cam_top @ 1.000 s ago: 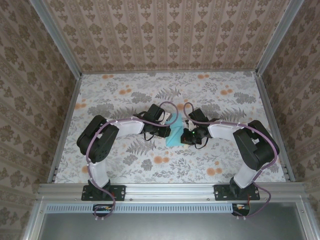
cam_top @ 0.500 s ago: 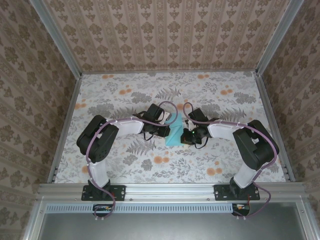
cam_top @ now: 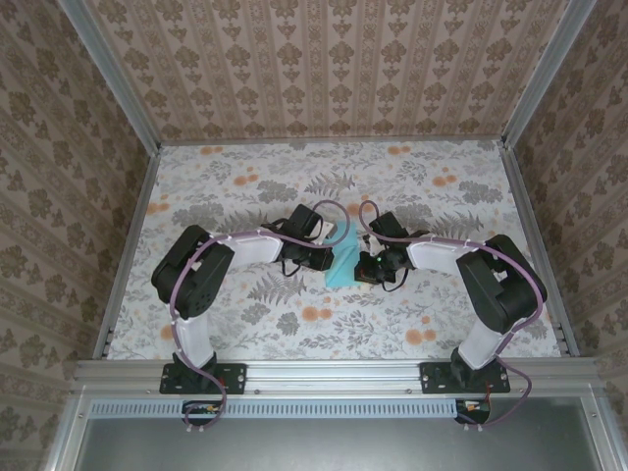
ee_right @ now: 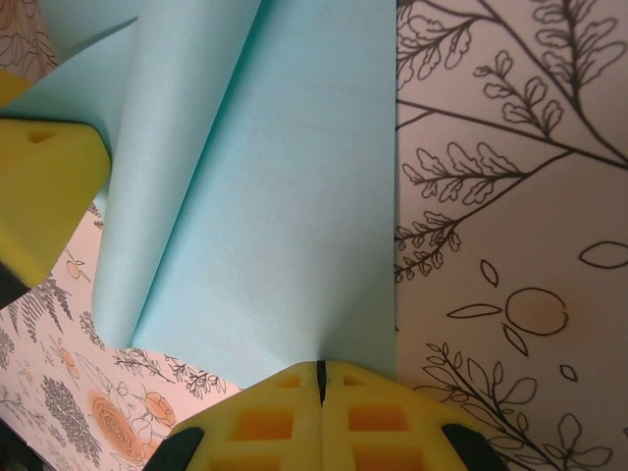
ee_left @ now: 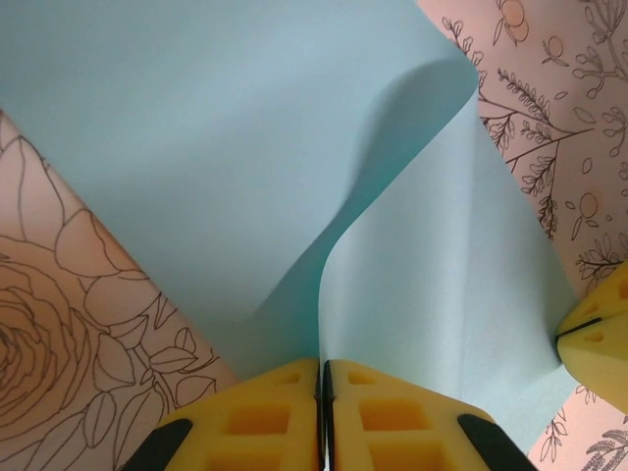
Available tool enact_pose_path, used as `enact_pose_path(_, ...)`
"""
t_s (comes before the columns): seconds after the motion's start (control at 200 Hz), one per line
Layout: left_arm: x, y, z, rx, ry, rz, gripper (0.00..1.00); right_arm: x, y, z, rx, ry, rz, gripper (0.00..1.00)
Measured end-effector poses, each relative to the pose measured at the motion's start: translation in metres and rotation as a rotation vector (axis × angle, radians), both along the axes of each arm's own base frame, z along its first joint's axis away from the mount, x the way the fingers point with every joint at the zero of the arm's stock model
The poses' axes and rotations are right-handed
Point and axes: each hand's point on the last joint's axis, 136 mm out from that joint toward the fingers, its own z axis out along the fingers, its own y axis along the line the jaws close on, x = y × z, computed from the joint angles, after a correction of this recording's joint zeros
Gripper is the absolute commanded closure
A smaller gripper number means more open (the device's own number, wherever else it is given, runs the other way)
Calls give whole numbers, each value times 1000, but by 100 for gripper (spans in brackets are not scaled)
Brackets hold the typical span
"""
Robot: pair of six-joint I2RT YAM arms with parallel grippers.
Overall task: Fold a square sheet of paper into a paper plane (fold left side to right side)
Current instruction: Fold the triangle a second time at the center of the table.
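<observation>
The square sheet of paper (cam_top: pixel 340 265) lies at the table's middle, cyan-blue and partly folded over. In the left wrist view the paper (ee_left: pixel 196 147) has a flap that curls up from the table. The flap's edge runs straight into my left gripper (ee_left: pixel 324 371), which is slightly open. From above, the left gripper (cam_top: pixel 329 257) is at the sheet's left side and my right gripper (cam_top: pixel 361 267) at its right. The right gripper (ee_right: pixel 320 371) is shut, its tips against the near edge of the flat paper (ee_right: pixel 285 216). No paper shows between its pads.
The floral tabletop (cam_top: pixel 245 186) is bare around the sheet. Patterned walls and metal rails close in the left, right and far sides. Both arms bend inward, so their wrists sit close together over the paper.
</observation>
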Motion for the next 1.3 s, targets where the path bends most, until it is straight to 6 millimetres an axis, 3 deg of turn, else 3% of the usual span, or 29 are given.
enact_pose_path(0.71,-1,-10,2,-4,-23,-40,89,0,0,0,-1,0,3,99)
enact_pose_path(1.3,2,-6,0,19,-38,-25,88,0,0,0,-2,-1,5,99)
